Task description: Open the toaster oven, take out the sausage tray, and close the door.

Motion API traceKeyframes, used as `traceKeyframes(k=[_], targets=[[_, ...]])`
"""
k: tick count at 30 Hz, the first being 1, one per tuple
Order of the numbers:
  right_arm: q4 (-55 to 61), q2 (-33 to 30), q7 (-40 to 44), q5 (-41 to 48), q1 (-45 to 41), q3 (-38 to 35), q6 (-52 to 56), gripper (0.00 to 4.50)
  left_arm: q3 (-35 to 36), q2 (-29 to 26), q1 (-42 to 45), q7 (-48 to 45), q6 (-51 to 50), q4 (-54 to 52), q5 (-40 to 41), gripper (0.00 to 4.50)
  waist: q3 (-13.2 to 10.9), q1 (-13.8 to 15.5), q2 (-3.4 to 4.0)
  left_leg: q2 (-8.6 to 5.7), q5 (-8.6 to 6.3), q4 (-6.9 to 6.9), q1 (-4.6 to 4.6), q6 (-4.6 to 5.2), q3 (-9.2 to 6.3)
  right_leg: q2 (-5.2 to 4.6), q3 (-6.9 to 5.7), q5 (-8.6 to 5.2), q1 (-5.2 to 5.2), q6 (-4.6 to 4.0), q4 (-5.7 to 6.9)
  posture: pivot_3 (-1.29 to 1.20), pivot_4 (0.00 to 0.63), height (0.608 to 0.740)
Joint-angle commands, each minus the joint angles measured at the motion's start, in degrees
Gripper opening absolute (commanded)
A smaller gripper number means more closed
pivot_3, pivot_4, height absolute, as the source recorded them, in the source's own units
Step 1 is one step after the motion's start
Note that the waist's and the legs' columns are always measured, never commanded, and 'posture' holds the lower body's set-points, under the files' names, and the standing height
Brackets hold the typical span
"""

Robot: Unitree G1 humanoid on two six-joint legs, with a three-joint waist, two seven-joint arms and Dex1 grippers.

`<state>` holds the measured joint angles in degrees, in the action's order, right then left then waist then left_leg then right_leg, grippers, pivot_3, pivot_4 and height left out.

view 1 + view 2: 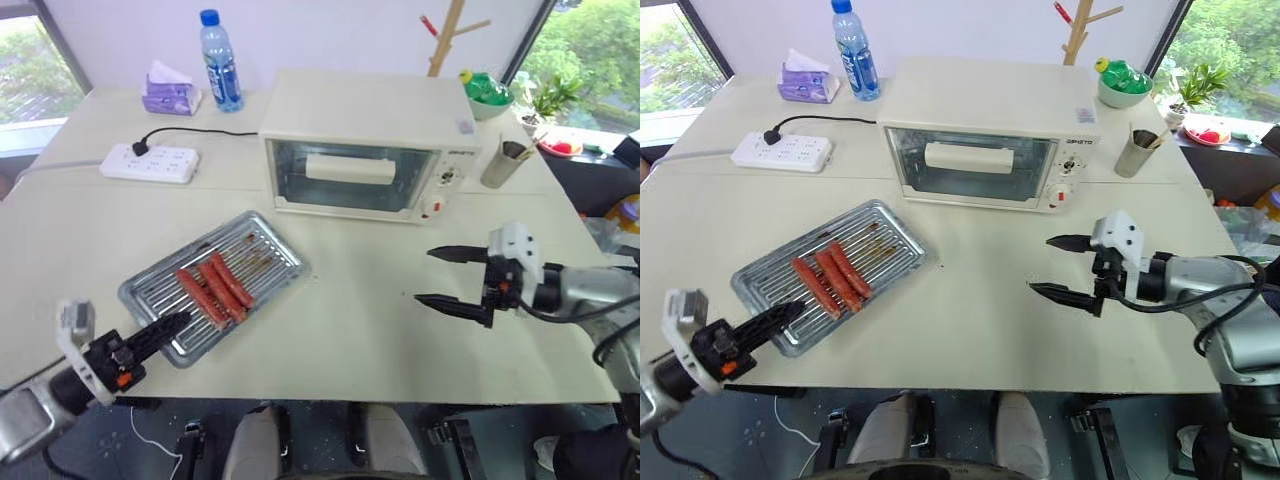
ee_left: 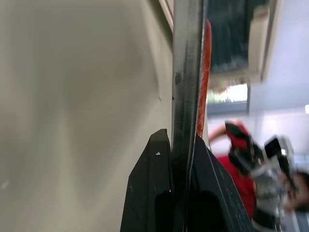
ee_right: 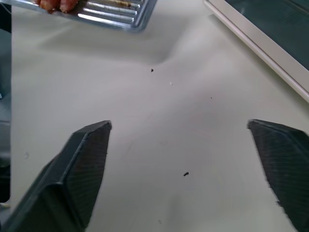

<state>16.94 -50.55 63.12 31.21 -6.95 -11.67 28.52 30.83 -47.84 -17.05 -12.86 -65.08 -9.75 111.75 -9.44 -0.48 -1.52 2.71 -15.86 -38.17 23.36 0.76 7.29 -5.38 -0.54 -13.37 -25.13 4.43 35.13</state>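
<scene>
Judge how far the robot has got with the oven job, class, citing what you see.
Nearly done: the sausage tray is held just above the table, and the toaster oven door is closed. In hand: the left claw grips the tray's rim. Left to do: setting it down and letting go. The right claw hangs open, empty.

A shallow ribbed tray of shiny silvery metal is being shown just above a matt, smooth cream table. A boxy cream-white oven with a glossy enamel-like shell is being fronted by clear glass. Matt black gripper fingers are being shown with finely textured pads.
</scene>
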Motion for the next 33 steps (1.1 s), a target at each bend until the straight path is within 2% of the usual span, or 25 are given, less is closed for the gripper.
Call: traceKeyframes(k=[1,8,15,22,33], targets=[[3.1,-0.8,-1.3,1.0,1.2,-3.1,0.4,4.48,-6.4,-3.2,7.3,-2.9,-4.1,4.5,1.3,0.14,0.0,-0.2,0.00,0.00,-0.01,0.01,0.01,0.00,0.06,-0.07,0.00,0.01,0.02,-0.02,0.00,0.00,0.150,0.736],[9.2,-0.4,-5.2,2.8,7.3,-7.8,3.3,4.48,-19.4,-2.4,27.4,-6.2,-9.8,15.5,-4.1,0.14,0.0,-0.1,0.01,0.00,0.06,0.04,0.03,0.23,0.21,-0.03,-0.05,0.05,0.14,-0.03,0.06,0.00,0.150,0.736],[14.9,1.2,-9.6,4.0,13.4,-12.0,5.2,4.48,-27.5,3.9,42.7,-14.6,-15.4,24.5,-18.8,0.14,0.0,-0.1,-0.02,-0.05,0.09,-0.02,0.01,0.24,0.18,0.09,-0.06,0.06,0.23,0.00,0.06,0.00,0.150,0.736],[18.8,2.9,-13.3,4.6,17.4,-14.1,6.1,4.48,-34.1,9.7,49.6,-26.0,-16.7,27.7,-34.8,0.14,0.0,-0.1,-0.03,-0.17,0.10,-0.05,0.01,0.24,0.11,0.17,-0.06,0.09,0.26,0.07,0.06,0.00,0.150,0.736],[21.8,4.8,-16.6,4.7,21.5,-14.6,5.5,4.48,-35.0,17.3,55.1,-34.1,-14.4,37.4,-52.2,0.14,0.0,-0.1,-0.04,-0.13,0.12,-0.07,-0.01,0.22,0.01,0.26,-0.06,0.11,0.33,0.10,0.07,0.00,0.150,0.736]])
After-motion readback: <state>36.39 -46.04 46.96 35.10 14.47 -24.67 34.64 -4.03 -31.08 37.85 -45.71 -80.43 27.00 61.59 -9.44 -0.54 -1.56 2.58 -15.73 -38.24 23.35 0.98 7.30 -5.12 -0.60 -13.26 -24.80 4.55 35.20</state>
